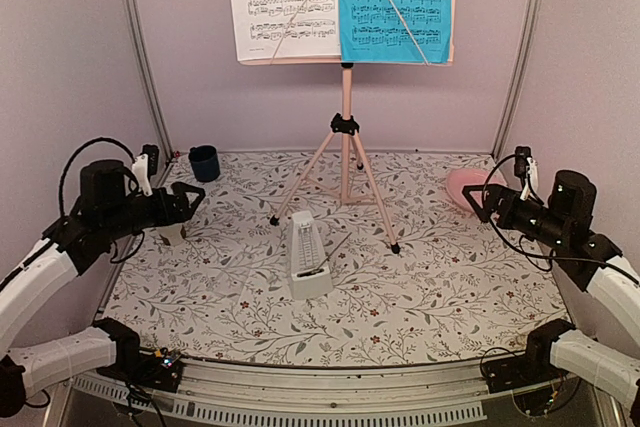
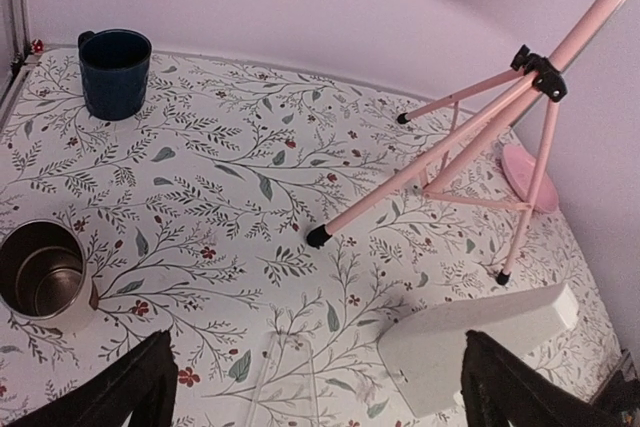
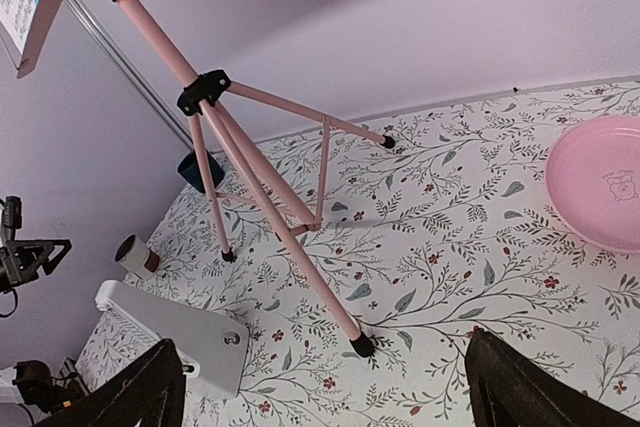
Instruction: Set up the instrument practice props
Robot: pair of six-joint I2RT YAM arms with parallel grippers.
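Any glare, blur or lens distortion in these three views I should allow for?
Top external: soft even light, no glare, faint shadows; the stand has its desk cut off by the top edge. Left wrist: sharp, but the far edge of the table bows with lens distortion. Right wrist: sharp, scene tilted, plate cropped at the right edge.

- Music stand [image 1: 345, 162]: smooth pink tubing, matt black joints.
- Metronome [image 2: 480, 342], well to the right of the left gripper [image 2: 315, 377]: matt white plastic.
- White sheet [image 1: 282, 2] and blue sheet [image 1: 395, 2]: matt paper.
- Metal cup [image 2: 45, 272], ahead-left of that gripper: bare, dull shine inside.
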